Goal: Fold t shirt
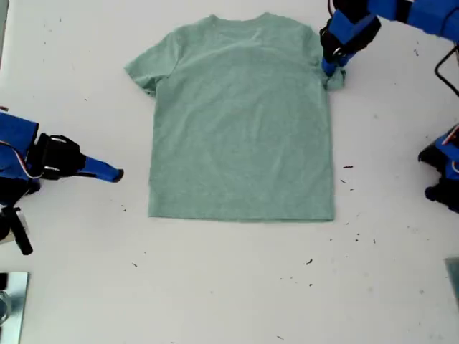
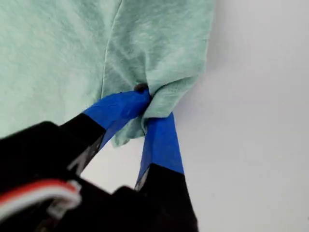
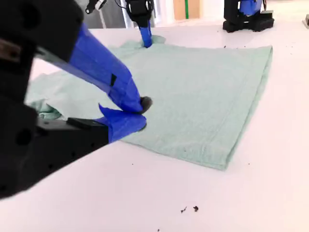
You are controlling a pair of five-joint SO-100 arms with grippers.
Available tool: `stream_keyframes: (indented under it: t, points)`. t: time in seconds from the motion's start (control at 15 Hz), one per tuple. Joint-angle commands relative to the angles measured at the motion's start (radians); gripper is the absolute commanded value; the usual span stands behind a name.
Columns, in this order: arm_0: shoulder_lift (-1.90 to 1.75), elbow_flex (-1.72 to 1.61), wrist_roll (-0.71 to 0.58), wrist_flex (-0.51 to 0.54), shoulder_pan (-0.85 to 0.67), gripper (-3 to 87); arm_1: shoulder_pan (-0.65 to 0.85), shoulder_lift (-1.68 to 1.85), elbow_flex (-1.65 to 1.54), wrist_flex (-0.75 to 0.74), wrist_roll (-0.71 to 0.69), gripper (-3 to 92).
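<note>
- Nearest the exterior view's lower edge, the white table [image 1: 229,287] is lying bare apart from scattered dark specks.
- My second gripper [image 1: 115,173] is hovering off the shirt near the exterior view's left edge, just beside the hem-side corner. Its blue jaws are pressed together at the tips and are holding nothing; the second wrist view shows them [image 3: 137,112] meeting above the cloth edge without pinching it.
- The t shirt [image 1: 240,122] is lying flat and spread in the middle of the table, hem toward the exterior view's lower side, neck toward the far edge. The sleeve at the exterior view's left is lying open and slightly rumpled.
- Farthest back, at the exterior view's upper right, my first gripper [image 1: 331,68] is pinching the other sleeve. The first wrist view shows the two blue fingers [image 2: 161,145] clamping a bunched fold of sleeve cloth [image 2: 164,99] between them.
- Judgement on step: the first fold is only beginning, with one sleeve gripped and the body not yet folded.
- Judgement on next move: the gripped sleeve wants lifting and carrying across the body toward the middle, low enough not to drag the whole shirt. The second gripper would need to open and take the hem corner on its side for a clean fold.
</note>
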State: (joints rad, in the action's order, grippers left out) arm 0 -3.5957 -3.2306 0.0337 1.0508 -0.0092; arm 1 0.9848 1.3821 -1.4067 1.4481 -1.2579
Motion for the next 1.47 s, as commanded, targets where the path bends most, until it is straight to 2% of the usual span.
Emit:
stream_keyframes:
  t: [0.0, 0.13, 0.33, 0.6, 0.67, 0.73, 0.87, 1.13, 1.27, 1.33, 1.4]
  points:
    - [-0.009, 0.003, 0.021, 0.000, 0.017, -0.1, -0.035, 0.048, 0.207, 0.170, 0.014, 1.5]
    - [-0.009, 0.003, 0.028, 0.000, 0.021, -0.1, -0.104, 0.040, 0.399, 0.265, 0.060, 1.3]
    - [-0.009, 0.003, 0.028, 0.000, 0.012, -0.1, -0.230, 0.040, 0.508, 0.278, 0.181, -1.5]
    - [-0.009, 0.002, 0.017, 0.000, -0.021, -0.1, -0.410, -0.121, 0.491, -0.005, 0.388, -0.1]
    - [-0.009, 0.002, 0.017, 0.000, -0.023, -0.1, -0.426, -0.224, 0.540, -0.023, 0.407, 32.4]
    - [-0.009, 0.002, 0.017, 0.000, -0.021, -0.1, -0.446, -0.262, 0.580, -0.012, 0.410, 40.1]
    - [-0.009, 0.002, 0.020, 0.000, -0.015, -0.1, -0.442, -0.126, 0.580, 0.058, 0.430, 29.9]
    - [-0.009, 0.002, 0.020, 0.000, -0.018, -0.1, -0.364, 0.387, 0.403, 0.268, 0.428, 25.4]
    - [-0.009, 0.002, 0.023, 0.000, -0.015, 5.5, -0.368, 0.706, -0.011, 0.222, 0.449, 21.2]
    - [-0.009, 0.002, 0.025, 0.000, -0.015, 6.2, -0.388, 0.874, -0.293, 0.146, 0.488, 10.9]
    - [-0.009, 0.002, 0.025, -0.002, -0.020, 6.2, -0.413, 1.032, -0.583, 0.063, 0.566, 4.6]
